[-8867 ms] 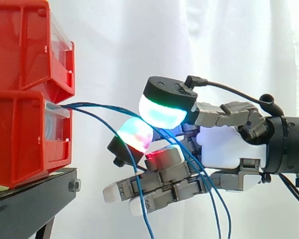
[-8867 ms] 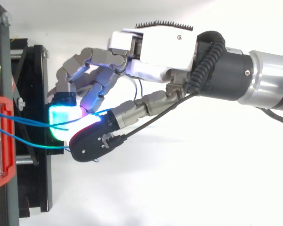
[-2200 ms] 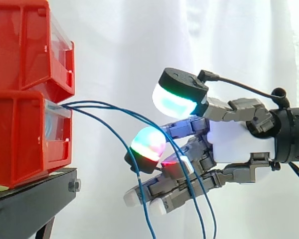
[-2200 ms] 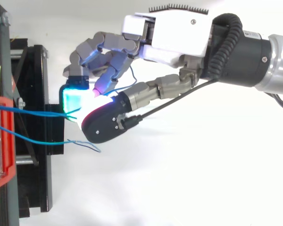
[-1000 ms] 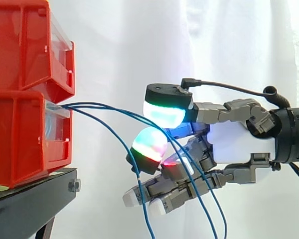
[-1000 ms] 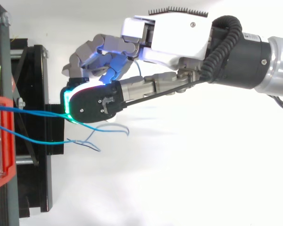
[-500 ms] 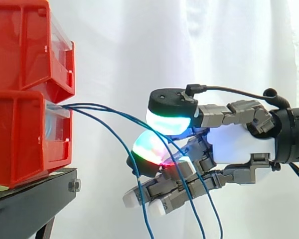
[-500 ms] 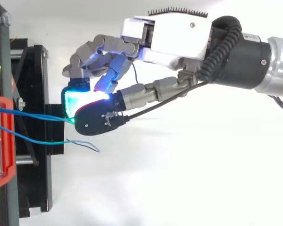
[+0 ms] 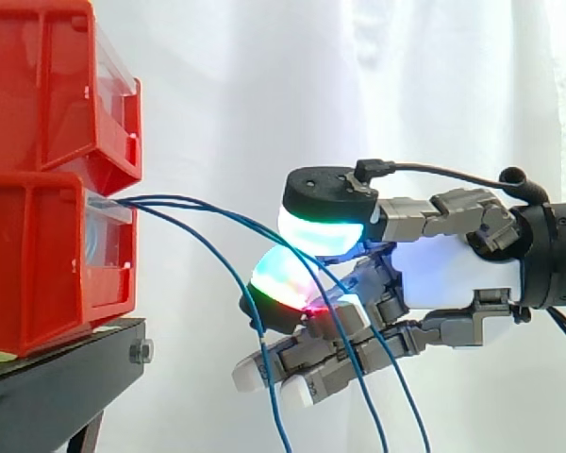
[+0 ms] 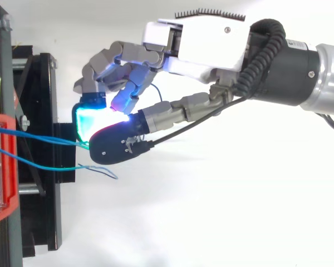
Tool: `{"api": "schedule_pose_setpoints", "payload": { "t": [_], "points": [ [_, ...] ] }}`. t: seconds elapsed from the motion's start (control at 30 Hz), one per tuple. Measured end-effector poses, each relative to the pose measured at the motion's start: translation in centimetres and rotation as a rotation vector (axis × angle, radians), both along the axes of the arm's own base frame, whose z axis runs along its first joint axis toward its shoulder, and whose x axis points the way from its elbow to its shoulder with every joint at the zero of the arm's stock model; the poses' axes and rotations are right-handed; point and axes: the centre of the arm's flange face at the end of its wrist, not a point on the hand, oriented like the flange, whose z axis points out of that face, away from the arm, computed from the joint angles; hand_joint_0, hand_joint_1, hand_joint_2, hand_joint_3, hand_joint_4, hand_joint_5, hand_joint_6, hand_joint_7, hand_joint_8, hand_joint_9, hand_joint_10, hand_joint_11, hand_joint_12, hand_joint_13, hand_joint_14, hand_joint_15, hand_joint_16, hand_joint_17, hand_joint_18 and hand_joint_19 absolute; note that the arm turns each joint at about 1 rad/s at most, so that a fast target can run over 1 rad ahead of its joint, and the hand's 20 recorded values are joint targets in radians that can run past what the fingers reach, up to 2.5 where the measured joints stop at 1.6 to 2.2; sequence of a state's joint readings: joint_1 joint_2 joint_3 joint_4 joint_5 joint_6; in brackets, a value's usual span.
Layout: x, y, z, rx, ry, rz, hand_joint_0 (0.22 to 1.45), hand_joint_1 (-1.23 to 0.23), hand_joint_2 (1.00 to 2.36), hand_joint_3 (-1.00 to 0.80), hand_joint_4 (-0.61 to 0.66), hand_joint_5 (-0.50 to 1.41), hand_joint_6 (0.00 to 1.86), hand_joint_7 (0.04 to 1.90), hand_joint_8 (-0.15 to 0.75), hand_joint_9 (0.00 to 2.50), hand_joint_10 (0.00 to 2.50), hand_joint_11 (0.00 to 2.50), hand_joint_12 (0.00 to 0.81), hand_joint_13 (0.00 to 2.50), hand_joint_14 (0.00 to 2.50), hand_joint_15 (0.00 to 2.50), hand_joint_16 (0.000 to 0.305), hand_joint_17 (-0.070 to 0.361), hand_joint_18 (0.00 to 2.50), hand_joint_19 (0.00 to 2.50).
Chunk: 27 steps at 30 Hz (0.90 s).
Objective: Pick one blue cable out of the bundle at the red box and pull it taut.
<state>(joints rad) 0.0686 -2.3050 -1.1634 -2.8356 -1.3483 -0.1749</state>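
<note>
Hand [image 9: 453,274] comes in from the right with its thumb pad pressed down against one glowing finger pad. It's pinching the blue cable [image 9: 208,204] that arcs out of the lower red box [image 9: 38,264] and still sags. A loose cable [image 9: 272,396] droops just past the fingertips and crosses in front. The other fingers lie stretched out underneath. Black stand [image 9: 57,377] sits below the boxes, white curtain [image 9: 245,94] behind.

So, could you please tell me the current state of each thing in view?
hand, curled, thumb and finger pad pinching the upper blue cables.
upper blue cables, pinched, sagging, not taut.
lowest blue cable, free, hanging slack.
red bins, stacked on the black stand.
</note>
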Motion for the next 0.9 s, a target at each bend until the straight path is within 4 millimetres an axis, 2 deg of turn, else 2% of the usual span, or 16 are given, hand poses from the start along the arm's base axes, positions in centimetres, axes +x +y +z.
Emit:
{"api": "schedule_pose_setpoints", "payload": {
  "t": [0.17,0.3,0.77,0.9],
  "points": [
    [0.00,0.11,-0.03,0.000,0.002,0.002,0.52,-0.64,1.00,-0.48,0.17,-0.13,0.89,1.02,0.416,1.08,0.01,1.29,0.456,0.44,0.01,0.15,0.058,0.131,0.41,0.35],
    [0.00,0.22,-0.06,0.000,0.003,0.003,0.51,-0.62,1.00,-0.50,0.17,-0.13,0.89,1.02,0.421,1.09,0.01,1.28,0.460,0.43,0.01,0.15,0.059,0.133,0.40,0.35],
    [0.00,0.35,-0.11,0.000,0.005,0.003,0.60,-0.80,1.01,-0.35,0.16,-0.14,0.90,1.05,0.391,1.05,0.01,1.32,0.448,0.45,0.01,0.19,0.055,0.125,0.38,0.35],
    [-0.01,0.35,-0.12,0.000,0.005,0.002,0.59,-0.82,1.01,-0.36,0.16,-0.14,0.90,1.03,0.381,1.03,0.01,1.33,0.451,0.45,0.01,0.20,0.056,0.125,0.38,0.35]
  ]
}}
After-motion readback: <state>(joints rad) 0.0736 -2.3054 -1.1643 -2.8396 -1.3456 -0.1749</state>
